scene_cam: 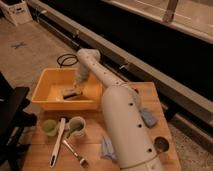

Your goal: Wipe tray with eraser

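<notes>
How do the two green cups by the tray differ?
The bright green left cup is shorter than the pale green right cup; the left cup's colour is deeper than the right cup's. Both stand upright on the wooden table, outside the yellow tray where the gripper is at the dark eraser.

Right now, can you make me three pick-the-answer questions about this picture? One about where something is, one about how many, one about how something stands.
1. Where is the robot's gripper?
A on the floor
B down inside the yellow plastic tray
C high in the air

2. How many pale green cups stand on the wooden table in front of the tray?
A one
B two
C four

3. How do those cups stand?
A tipped over
B stacked
C upright

Answers:
1 B, it sits within the tray's walls by the dark eraser.
2 B, two side by side.
3 C, both openings face up.
</notes>
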Robot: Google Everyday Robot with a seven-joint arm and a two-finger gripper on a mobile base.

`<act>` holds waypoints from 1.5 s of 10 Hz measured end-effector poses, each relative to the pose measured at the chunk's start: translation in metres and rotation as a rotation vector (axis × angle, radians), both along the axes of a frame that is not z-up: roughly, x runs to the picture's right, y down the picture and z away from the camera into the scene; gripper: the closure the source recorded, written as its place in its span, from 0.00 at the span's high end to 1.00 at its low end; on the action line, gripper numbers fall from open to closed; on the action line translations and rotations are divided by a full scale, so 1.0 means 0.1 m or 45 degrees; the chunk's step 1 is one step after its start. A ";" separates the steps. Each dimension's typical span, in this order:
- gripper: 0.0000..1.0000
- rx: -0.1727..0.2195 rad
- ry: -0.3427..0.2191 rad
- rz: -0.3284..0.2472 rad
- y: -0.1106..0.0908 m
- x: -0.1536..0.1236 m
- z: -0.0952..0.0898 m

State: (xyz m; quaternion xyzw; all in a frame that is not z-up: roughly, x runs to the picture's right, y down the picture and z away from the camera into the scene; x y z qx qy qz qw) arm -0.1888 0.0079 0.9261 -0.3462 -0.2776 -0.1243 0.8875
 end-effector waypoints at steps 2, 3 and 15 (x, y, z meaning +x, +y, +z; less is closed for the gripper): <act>0.00 0.005 -0.045 -0.051 0.17 -0.06 -0.21; 0.00 -0.007 -0.054 -0.069 0.26 -0.07 -0.29; 0.00 0.000 -0.050 -0.049 -0.01 -0.03 -0.02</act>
